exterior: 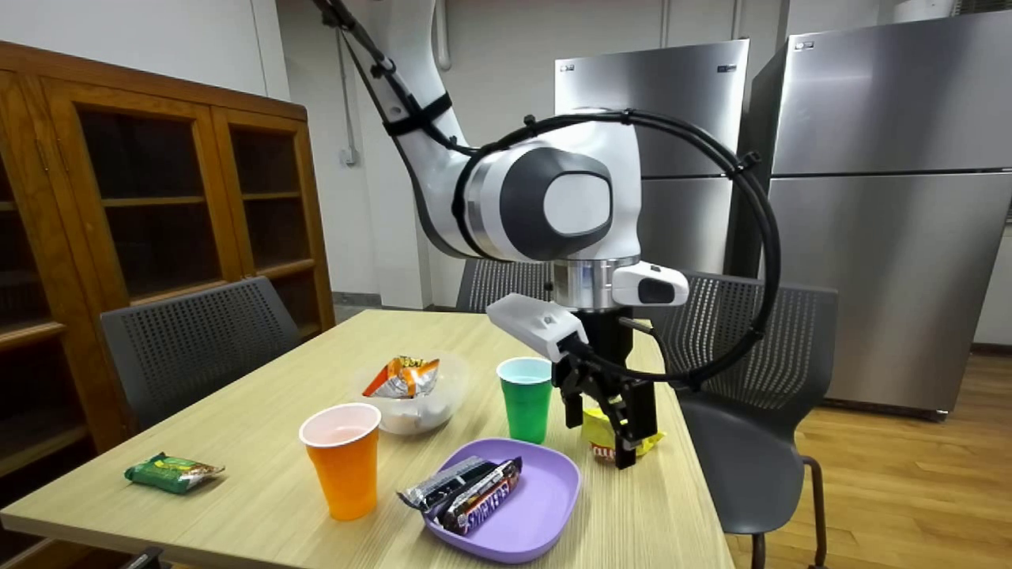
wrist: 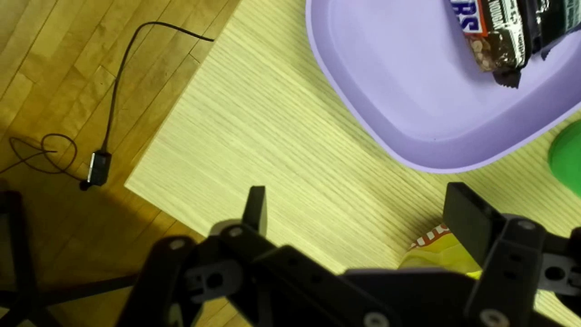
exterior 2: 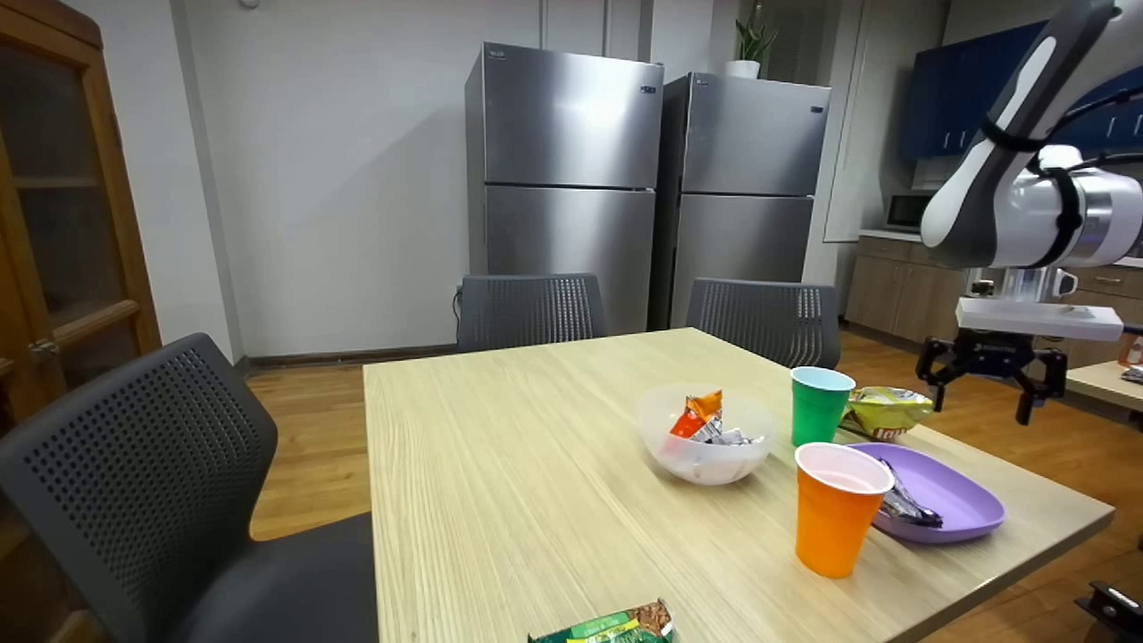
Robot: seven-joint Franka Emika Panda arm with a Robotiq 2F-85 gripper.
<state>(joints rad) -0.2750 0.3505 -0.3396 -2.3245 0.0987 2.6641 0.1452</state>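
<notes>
Jaws are spread wide on my remote arm, blocky black pads [wrist: 470,222] well apart. Closest thing I've got is a crinkly yellow chip bag [exterior 2: 888,411] on the wood-grain surface [exterior 2: 518,429], near a smooth purple plate [wrist: 408,100] with rounded corners.

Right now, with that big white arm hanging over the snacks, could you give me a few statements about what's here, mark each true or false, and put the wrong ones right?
1. The orange cup lies on its side. False: the orange cup stands upright.
2. A Snickers bar rests on the purple plate. True.
3. The robot's jaws are closed tight. False: the jaws stand wide open and hold nothing.
4. The yellow bag lies near the green cup. True.
5. The green packet is inside the bowl. False: the green packet lies on the table, apart from the bowl.
</notes>
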